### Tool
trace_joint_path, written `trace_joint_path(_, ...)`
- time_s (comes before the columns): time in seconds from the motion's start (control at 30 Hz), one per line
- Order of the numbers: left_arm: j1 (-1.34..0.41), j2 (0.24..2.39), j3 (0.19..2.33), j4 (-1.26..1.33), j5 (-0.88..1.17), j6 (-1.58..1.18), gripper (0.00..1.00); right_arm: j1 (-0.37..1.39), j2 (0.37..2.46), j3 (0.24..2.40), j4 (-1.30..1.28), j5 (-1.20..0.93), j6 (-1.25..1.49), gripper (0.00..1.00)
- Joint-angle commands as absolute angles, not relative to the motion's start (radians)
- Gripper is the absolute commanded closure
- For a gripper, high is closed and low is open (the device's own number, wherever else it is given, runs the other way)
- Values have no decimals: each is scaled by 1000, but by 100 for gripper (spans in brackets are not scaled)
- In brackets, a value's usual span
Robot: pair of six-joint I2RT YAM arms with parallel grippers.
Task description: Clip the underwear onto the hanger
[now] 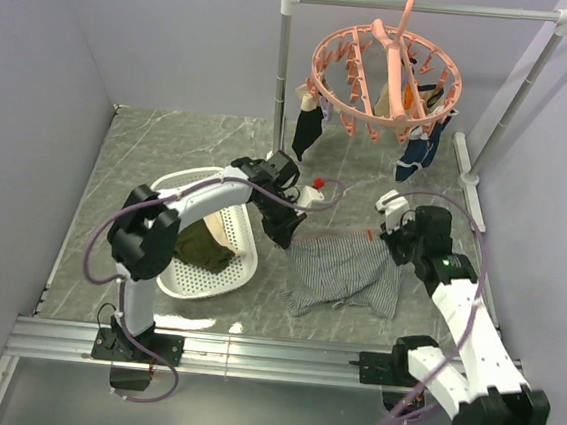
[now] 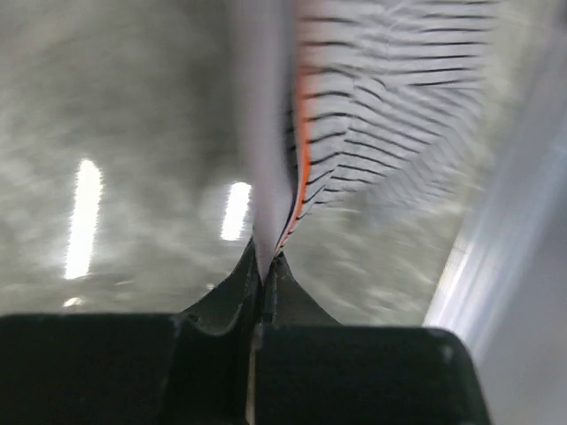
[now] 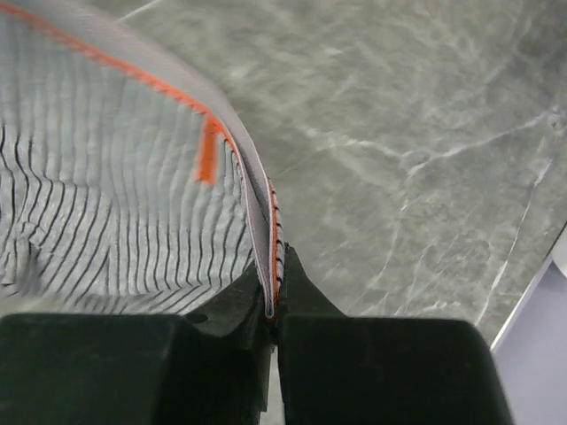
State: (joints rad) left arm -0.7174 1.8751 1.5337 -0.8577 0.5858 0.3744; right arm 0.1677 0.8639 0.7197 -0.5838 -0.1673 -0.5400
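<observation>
A: Arms?
B: Two. Left arm (image 1: pixel 200 192), right arm (image 1: pixel 469 321): white links, black joints, black bases.
A: Cabling?
B: Lilac cable (image 1: pixel 92 244) looped beside each.
A: Gripper?
B: Black fingers (image 2: pixel 235 288).

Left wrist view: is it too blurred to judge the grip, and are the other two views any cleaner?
Left wrist: blurred, glare streaks on the table, yet the left gripper visibly pinches the underwear. Right wrist: sharp, stripes and orange stitching crisp. Top external: evenly lit, soft shadows, all in focus.
</observation>
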Motion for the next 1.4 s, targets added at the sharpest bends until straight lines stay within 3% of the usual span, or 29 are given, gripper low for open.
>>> trace_joint_path(0.0, -677, 1913, 1615, -717, 479, 307, 100, 76, 935, 723, -292, -164, -506, 100)
trace_joint_path(0.27, -675, 2097, 1761, -653, 362, 328, 96, -35, 1149, 729, -197, -193, -531, 100)
trace_joint_path(0.3, -676, 2124, 1784, -644, 353, 316, 94, -35, 1181, 730, -187, -190, -528, 98)
trace_joint_path(0.37, -675, 2146, 1805, -624, 316, 304, 94, -35, 1224, 761, -170, -177, -503, 86)
trace_joint_path(0.4, -673, 2154, 1816, -588, 292, 287, 89, -35, 1270, 781, -176, -170, -491, 80)
trace_joint_path(0.43, -675, 2154, 1819, -577, 241, 278, 84, -37, 1296, 804, -192, -167, -477, 62)
trace_joint_path(0.47, -673, 2151, 1827, -572, 226, 272, 76, -37, 1316, 857, -216, -160, -477, 55)
trace_joint_path(0.5, -672, 2135, 1828, -587, 224, 268, 61, -41, 1333, 882, -283, -161, -485, 48)
trace_joint_path(0.57, -666, 2094, 1781, -610, 261, 282, 47, -61, 1312, 916, -381, -178, -540, 46)
trace_joint_path(0.6, -667, 2038, 1757, -620, 271, 304, 40, -69, 1264, 919, -420, -205, -564, 39)
trace_joint_path(0.67, -666, 1940, 1668, -664, 335, 346, 33, -75, 1208, 923, -565, -244, -653, 40)
trace_joint_path(0.87, -737, 1790, 1421, -741, 416, 468, 33, -5, 1069, 844, -828, -319, -822, 52)
trace_joint_path(1.13, -873, 1833, 1327, -637, 345, 474, 34, 143, 1153, 686, -730, -244, -802, 60)
trace_joint_path(1.37, -887, 1881, 1339, -537, 244, 472, 49, 141, 1224, 681, -650, -192, -798, 65)
